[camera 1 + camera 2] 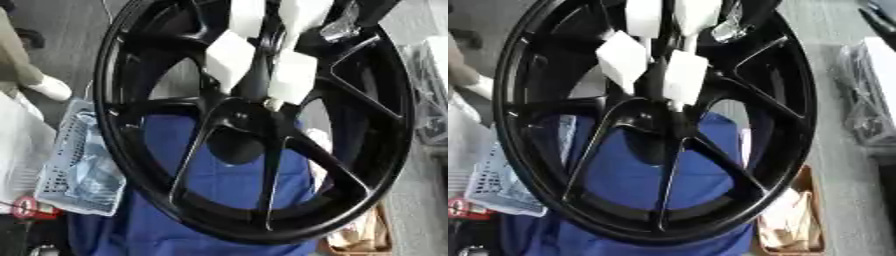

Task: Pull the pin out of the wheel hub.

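Hand at the black wheel hub (254, 125)
Right hand (262, 60) comes down from the top edge — white fingertips (291, 80) just above a small pale pin (273, 104) at the centre — blue cloth (219, 190) beneath

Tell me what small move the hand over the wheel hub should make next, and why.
Probably ease the right hand slightly lower and take hold of the small pale piece on the hub of the black wheel; I take that piece for the pin. The hand hangs just above it, and whether it already holds it does not show.
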Tool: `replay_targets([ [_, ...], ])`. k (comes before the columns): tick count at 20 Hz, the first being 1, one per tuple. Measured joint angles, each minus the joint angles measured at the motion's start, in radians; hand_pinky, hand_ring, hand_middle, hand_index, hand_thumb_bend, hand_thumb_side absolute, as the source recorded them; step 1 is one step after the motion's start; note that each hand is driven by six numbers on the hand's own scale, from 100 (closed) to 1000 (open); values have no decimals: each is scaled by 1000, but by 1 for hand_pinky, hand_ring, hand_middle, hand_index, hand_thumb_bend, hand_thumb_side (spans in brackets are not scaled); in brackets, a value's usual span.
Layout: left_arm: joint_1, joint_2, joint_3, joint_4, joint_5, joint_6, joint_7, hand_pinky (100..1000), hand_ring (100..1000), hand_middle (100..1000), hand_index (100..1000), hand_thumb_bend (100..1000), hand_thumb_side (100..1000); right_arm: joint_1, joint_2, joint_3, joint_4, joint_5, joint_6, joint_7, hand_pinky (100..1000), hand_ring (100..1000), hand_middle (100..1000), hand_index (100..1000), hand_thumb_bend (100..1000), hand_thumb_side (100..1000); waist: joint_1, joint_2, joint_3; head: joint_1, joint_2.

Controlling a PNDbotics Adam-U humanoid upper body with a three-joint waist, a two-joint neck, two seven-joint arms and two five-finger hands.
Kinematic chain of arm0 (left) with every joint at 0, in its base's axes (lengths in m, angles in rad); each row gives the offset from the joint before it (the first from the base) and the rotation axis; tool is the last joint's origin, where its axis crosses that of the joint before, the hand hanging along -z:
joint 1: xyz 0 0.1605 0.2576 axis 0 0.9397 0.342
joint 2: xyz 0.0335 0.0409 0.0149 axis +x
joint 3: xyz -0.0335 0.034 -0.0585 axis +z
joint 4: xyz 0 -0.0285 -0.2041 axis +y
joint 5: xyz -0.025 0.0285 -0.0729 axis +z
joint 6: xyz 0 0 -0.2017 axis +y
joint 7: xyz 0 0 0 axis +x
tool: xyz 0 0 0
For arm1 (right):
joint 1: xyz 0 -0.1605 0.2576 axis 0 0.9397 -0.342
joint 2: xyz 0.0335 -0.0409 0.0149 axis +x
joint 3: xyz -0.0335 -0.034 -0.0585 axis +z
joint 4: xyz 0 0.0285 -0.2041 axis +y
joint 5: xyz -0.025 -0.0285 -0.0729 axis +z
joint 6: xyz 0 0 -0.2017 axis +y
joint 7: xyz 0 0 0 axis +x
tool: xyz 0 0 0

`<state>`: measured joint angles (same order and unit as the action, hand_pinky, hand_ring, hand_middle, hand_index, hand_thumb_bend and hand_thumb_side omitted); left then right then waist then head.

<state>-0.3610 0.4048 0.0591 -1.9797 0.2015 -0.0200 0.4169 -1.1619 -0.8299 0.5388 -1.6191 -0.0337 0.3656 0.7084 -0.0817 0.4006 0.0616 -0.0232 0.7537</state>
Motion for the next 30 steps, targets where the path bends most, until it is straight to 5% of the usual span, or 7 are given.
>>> replay_targets([
  [13, 7, 0, 7, 0, -2, 1, 3, 851, 689, 660, 719, 167, 637, 41, -101, -125, -100, -41, 12, -31, 660, 637, 476, 603, 342, 100, 7, -11, -25, 17, 0],
  [30, 12, 1, 13, 0, -9, -3, 11, 850, 688, 660, 719, 169, 631, 338, -288, -375, -23, -98, -39, -274, 661, 632, 478, 607, 332, 100, 40, -11, -43, 50, -26],
])
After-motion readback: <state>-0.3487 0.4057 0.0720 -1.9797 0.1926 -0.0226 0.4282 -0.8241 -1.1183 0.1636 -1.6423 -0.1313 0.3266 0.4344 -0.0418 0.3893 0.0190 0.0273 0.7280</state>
